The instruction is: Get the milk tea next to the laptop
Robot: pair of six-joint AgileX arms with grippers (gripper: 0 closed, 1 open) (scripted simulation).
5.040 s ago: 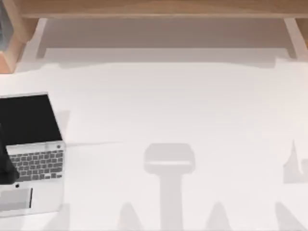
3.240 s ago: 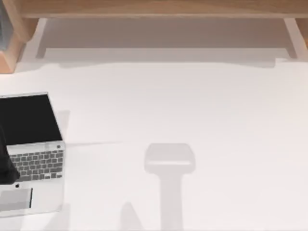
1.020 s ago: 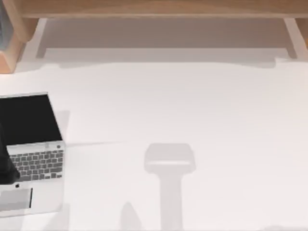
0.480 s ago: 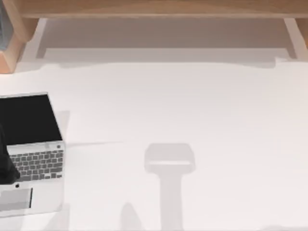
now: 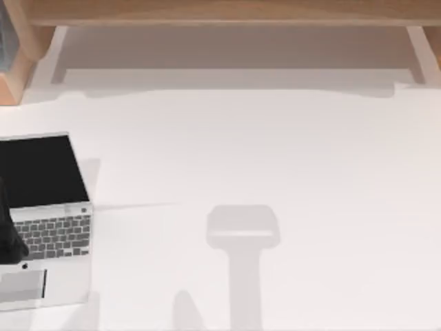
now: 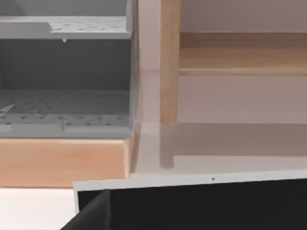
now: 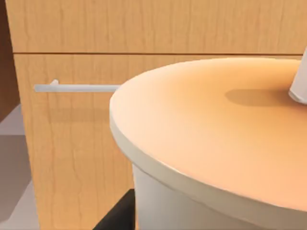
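Observation:
The milk tea [image 7: 216, 143] looms very close in the right wrist view: a white cup with an orange-tan top and a white straw stub [image 7: 300, 81]. A dark part of my right gripper [image 7: 117, 215] shows right beside the cup's wall. The open silver-grey laptop [image 5: 45, 221] lies at the table's left edge, its black screen toward the back. A dark part of my left arm [image 5: 8, 238] hangs over the laptop's left side. In the left wrist view the laptop's screen edge [image 6: 201, 203] sits just above a dark part of my left gripper [image 6: 91, 215].
A wooden cabinet front [image 7: 96, 28] with a thin metal handle [image 7: 76, 88] stands behind the cup. A wooden shelf [image 5: 227, 14] runs along the table's back. A grey perforated rack [image 6: 62, 72] on a wooden base sits at the back left.
The arm shadows at the table's right and front edges five seconds ago are gone. A faint shadow at the front right corner has faded. Laptop and left arm have not moved.

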